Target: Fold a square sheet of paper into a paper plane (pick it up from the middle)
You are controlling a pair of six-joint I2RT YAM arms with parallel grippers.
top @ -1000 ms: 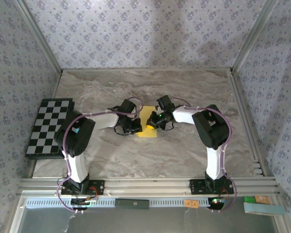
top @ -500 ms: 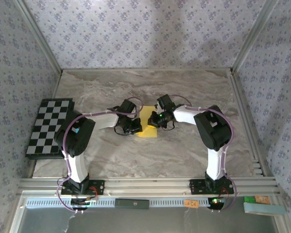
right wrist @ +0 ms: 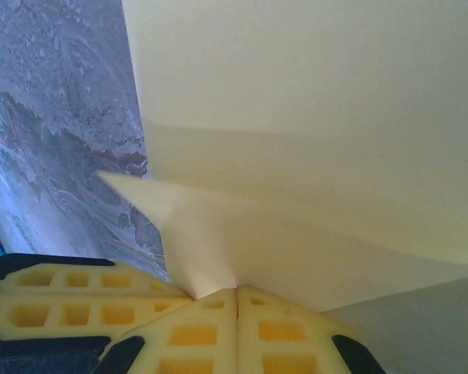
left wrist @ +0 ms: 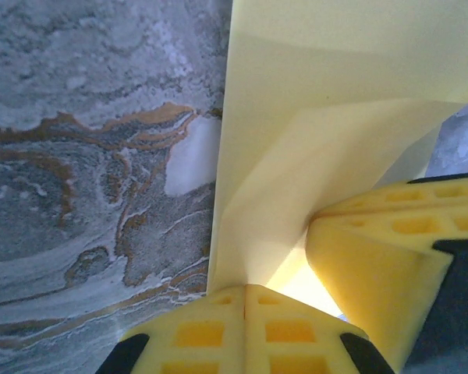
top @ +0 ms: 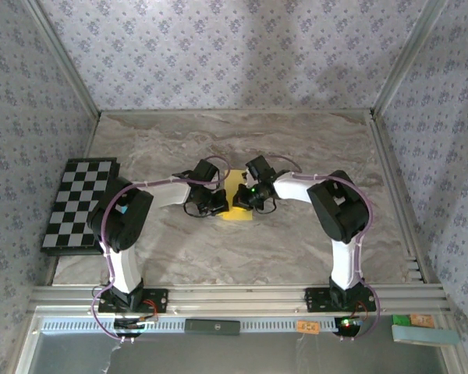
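Observation:
The square sheet of paper (top: 237, 212) is yellow and partly creased, lying mid-table between the two arms. My left gripper (top: 220, 204) sits at its left edge and my right gripper (top: 239, 199) on its middle, almost touching. In the left wrist view the left gripper (left wrist: 246, 290) is shut with a raised fold of the paper (left wrist: 335, 93) running into its tips; the right gripper's finger (left wrist: 374, 257) stands close on the right. In the right wrist view the right gripper (right wrist: 236, 292) is shut on a lifted flap of the paper (right wrist: 312, 117), the left gripper's fingers (right wrist: 62, 304) beside it.
A black-and-white checkered board (top: 78, 202) lies at the table's left edge. Patterned walls close in the table on three sides. A metal rail (top: 242, 298) runs along the near edge, with a teal block (top: 425, 333) beyond it at the right.
My right gripper has shifted only slightly over the paper. The left arm has stayed put.

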